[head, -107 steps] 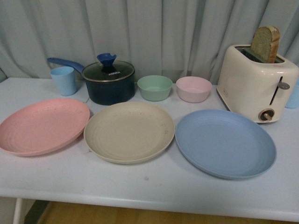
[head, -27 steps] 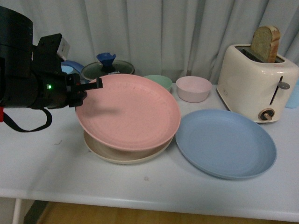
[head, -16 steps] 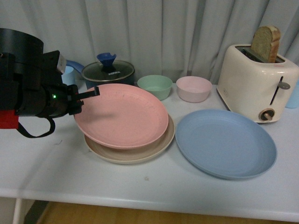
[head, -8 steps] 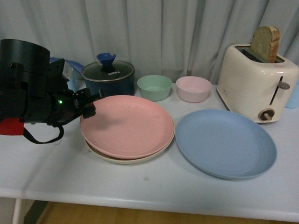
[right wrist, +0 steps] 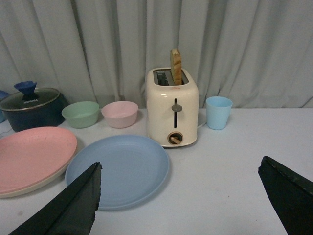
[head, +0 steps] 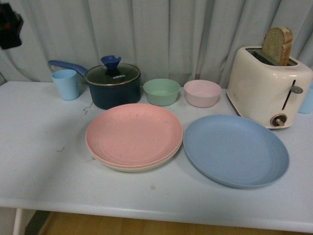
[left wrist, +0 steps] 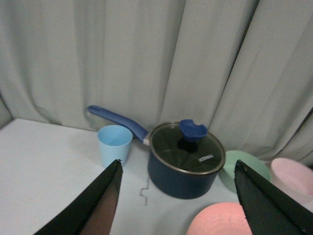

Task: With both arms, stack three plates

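Front view with both wrist views, just after the first placement. The pink plate (head: 134, 134), carried a second ago above the beige plate (head: 128, 168) by the left hand (left wrist: 177, 163), now lies nested on it, with only a crescent of the beige rim showing at 4 to 7 o'clock. The left hand has let go and withdrawn: its fingers stand wide apart and hold nothing, and of the left arm (head: 10, 24) only a dark corner shows at 10 o'clock in the front view. The right hand (right wrist: 181, 161) is likewise spread open and empty, hovering on the near side of the blue plate (head: 236, 150). Two of three plates are judged stacked; the blue plate, flat on the surface (head: 44, 176) at 3 o'clock of the stack, remains. Its rim lies just beside the stack's rim; whether they touch cannot be told. Open room lies at 6 o'clock, toward the front edge of the surface, and at 9 o'clock of the stack. At 12 o'clock the pot (head: 113, 86), green bowl (head: 161, 91) and pink bowl (head: 202, 93) stand near, and the toaster (head: 268, 85) crowds the blue plate at 1 o'clock.
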`<state>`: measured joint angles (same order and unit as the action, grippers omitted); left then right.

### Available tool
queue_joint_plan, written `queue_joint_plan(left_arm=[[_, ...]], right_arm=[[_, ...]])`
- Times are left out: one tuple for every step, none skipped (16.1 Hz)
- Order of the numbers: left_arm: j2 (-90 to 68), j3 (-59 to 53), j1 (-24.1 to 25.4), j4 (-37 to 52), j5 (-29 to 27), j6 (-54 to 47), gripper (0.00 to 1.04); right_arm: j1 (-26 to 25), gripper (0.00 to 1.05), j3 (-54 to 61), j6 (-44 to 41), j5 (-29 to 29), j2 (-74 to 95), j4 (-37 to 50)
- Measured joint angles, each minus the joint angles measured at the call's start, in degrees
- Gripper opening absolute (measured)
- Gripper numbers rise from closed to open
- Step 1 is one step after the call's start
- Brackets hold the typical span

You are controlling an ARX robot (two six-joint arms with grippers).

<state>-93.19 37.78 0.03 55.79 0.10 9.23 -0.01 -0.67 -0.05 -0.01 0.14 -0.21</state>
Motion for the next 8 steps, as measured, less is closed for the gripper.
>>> queue_joint_plan(left_arm=[[3.1,-5.8,0.0,2.3,-0.1,-4.3,0.56],[6.0,-9.8,0.0,3.0,-0.1,-6.4,0.44],[8.1,-12.2,0.0,3.5,-0.1,-7.2,0.35],[11.0,-15.4,0.0,3.9,-0.1,-7.8,0.22],[13.9,-18.4,0.0,3.9,-0.1,-8.2,0.09],[15.6,-20.3,0.0,3.8,-0.1,-8.1,0.01],[18.0,-22.4,0.0,3.3,-0.1,-8.3,0.02],[19.9,-23.9,0.0,2.7,-0.1,-8.3,0.02]], right_arm=[[0.0,0.98,0.0,0.0,0.0,0.0,0.0],[0.0,0.98,0.0,0.0,0.0,0.0,0.0],[0.0,0.98,0.0,0.0,0.0,0.0,0.0],[0.0,0.98,0.0,0.0,0.0,0.0,0.0],[0.0,0.98,0.0,0.0,0.0,0.0,0.0],[0.0,0.98,0.0,0.0,0.0,0.0,0.0],[0.0,0.98,0.0,0.0,0.0,0.0,0.0],[0.0,0.98,0.0,0.0,0.0,0.0,0.0]])
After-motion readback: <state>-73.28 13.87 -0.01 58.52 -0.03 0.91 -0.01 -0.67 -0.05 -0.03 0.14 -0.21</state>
